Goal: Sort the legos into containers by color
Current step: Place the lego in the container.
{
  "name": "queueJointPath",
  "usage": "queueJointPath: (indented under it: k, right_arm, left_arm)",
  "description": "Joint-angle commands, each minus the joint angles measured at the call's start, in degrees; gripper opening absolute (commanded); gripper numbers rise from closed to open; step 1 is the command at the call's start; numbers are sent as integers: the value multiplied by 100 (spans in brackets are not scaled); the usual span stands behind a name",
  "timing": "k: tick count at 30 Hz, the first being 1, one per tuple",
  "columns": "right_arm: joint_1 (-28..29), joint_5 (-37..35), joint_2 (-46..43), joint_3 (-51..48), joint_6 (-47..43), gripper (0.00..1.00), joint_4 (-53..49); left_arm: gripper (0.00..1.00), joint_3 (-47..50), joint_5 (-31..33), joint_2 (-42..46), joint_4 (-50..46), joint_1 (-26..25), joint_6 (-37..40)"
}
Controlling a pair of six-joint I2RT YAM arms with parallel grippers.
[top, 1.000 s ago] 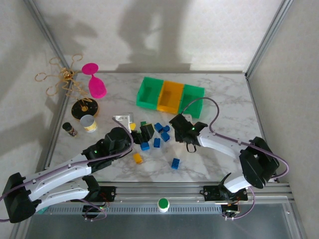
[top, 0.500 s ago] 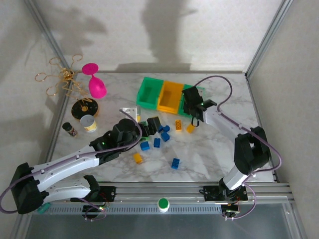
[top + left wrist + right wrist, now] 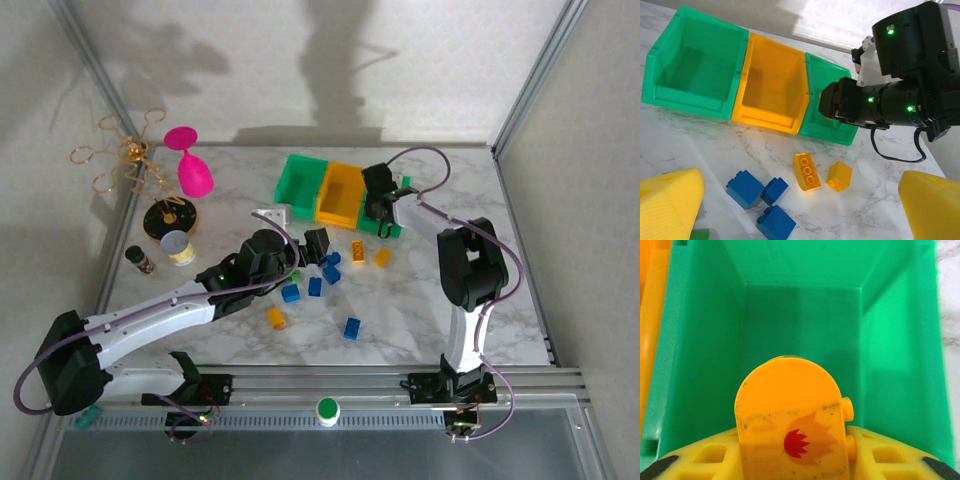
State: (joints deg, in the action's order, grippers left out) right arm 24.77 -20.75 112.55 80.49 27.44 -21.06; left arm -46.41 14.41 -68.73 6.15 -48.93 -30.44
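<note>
My right gripper point(image 3: 792, 460) is shut on an orange-yellow lego point(image 3: 792, 420) with a rounded top and a red flame print. It hangs over the inside of the right green bin point(image 3: 890, 365), the last of three containers: green point(image 3: 300, 187), orange-yellow point(image 3: 342, 195), green point(image 3: 392, 210). My left gripper point(image 3: 800, 210) stands open above the loose legos, with nothing between its yellow fingers point(image 3: 667, 205). Below it lie two orange bricks point(image 3: 807, 171) point(image 3: 839, 176) and three blue bricks point(image 3: 745, 187). More blue bricks point(image 3: 352, 328) and an orange one point(image 3: 276, 318) sit nearer the arms.
A pink goblet point(image 3: 190, 165), a gold wire stand point(image 3: 125, 155), a small round cup point(image 3: 180, 247) and a dark little bottle point(image 3: 140, 260) stand at the left. The right arm's black cable point(image 3: 895, 155) loops over the table by the right bin.
The right arm has swung from the pile of bricks up to the right green bin, carrying the orange-yellow lego. The left arm has reached forward and right, over the bricks.
</note>
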Motion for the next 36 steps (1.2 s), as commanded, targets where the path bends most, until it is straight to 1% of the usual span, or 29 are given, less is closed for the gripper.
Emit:
queueJointPath:
  k: [1,7,11,13,17,23,26,36]
  right_arm:
    - [-65,54,334,285,51,30,92]
    - [-80,71,604,356,52,31,155]
    - [-110,63,637,341,33,37,172]
    - [-123,63,619,311,34,45,190]
    - [-135,62,520,304,25,51,165]
    - [-142,32,301,317,-52,57,105]
    - [-144,35,145,362,-76,59,36]
    - [-135,332,-901,86,-102,61,-82]
  left_arm:
    - [100,-104,44,-57,185,76,-30]
    - [100,-78,35,-79,167,120,-77]
    - [99,-78,35,-88,158,138,-68]
    - [99,-95,35,-89,133,146,-68]
    - [99,-80,35,-79,132,155,-68]
    - [99,-91,27,-18,88,164,-68]
    - [100,-106,35,49,62,173,-68]
    - [100,21,-48,363,-94,173,-185]
